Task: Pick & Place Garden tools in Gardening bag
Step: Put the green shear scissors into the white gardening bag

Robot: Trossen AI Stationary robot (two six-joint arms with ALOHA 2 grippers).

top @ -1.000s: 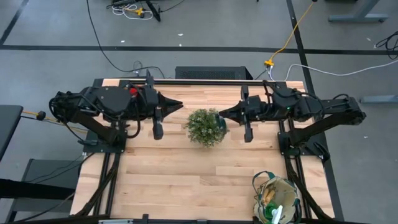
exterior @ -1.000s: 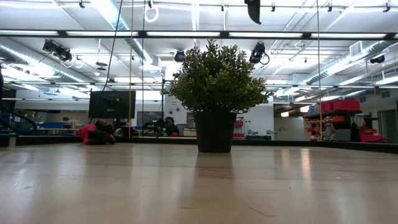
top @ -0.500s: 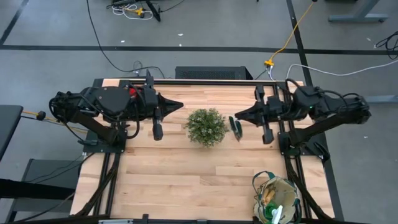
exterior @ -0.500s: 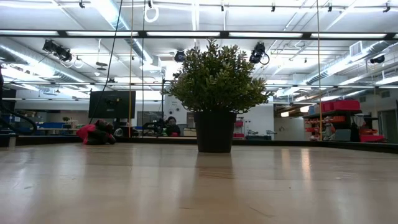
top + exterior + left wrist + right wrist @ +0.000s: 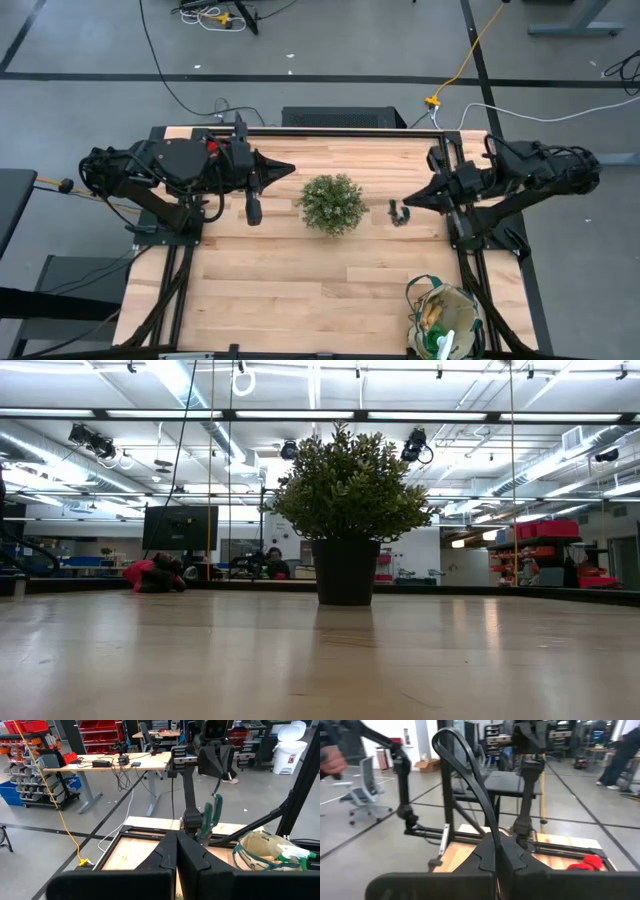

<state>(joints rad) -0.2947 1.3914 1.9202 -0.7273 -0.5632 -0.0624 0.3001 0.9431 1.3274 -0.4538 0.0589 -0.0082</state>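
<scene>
Right gripper point(image 5: 403, 205) clenched the curved, dark-handled pruning shears point(image 5: 399, 213) beside the bushy plant point(image 5: 332, 203); left gripper point(image 5: 291, 168) hung closed.

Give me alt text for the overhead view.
From above, the right gripper holds pruning shears beside a bushy plant mid-table. The gardening bag sits at the table's lower-right corner; the left gripper waits left of the plant.

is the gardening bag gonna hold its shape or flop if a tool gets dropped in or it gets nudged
The gardening bag looks like soft canvas with an uneven rim, so its walls would probably give when pushed. The tools already inside likely weigh it down enough to resist sliding. It sits wide and low, so tipping seems unlikely.
</scene>
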